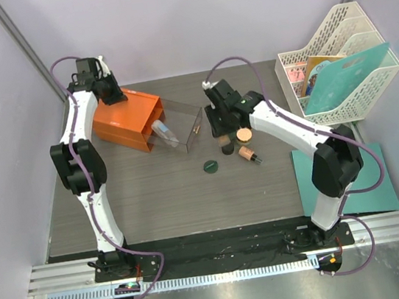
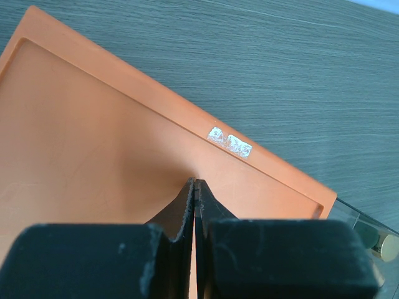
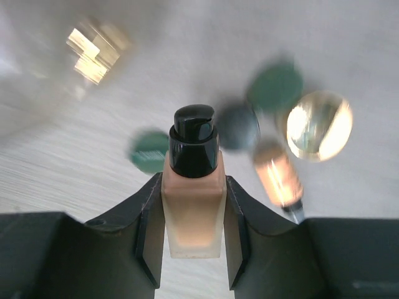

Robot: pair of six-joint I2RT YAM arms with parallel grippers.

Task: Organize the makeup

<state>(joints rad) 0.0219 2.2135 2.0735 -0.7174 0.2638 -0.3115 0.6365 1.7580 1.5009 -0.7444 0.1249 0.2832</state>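
Was a robotics lab test cell: left arm [image 1: 78, 129] and right arm [image 1: 285, 126] bolted to an aluminium rail [image 1: 222, 254], plain partition walls [image 1: 188, 17] on metal struts [image 1: 21, 41], grey wood-grain tabletop [image 1: 169, 198], white file rack [image 1: 369, 85] at far right.

The tabletop [image 1: 177, 204] is grey with fine wood-grain streaks. Toward its far left corner the drawer box [image 1: 122, 117] is bright orange, with a small silvery mark [image 2: 229, 142] on top, and its drawer [image 1: 183, 126] is clear. The bottle [image 3: 193, 218] is pale tan with a glossy black cap. The right gripper [image 3: 193, 180] and the left gripper [image 2: 194, 187] are both black. Near the table's middle are a dark green disc [image 1: 211, 166], a tan-lidded jar [image 1: 244, 135] and a tan-and-black cylinder [image 1: 249, 154]. At the far right corner is a white lattice rack [image 1: 370, 96] with a teal folder [image 1: 346, 80]. By the right edge is a teal mat [image 1: 378, 176]. The left arm [image 1: 81, 129] and right arm [image 1: 285, 126] are white and black, with purple cables [image 1: 246, 61].
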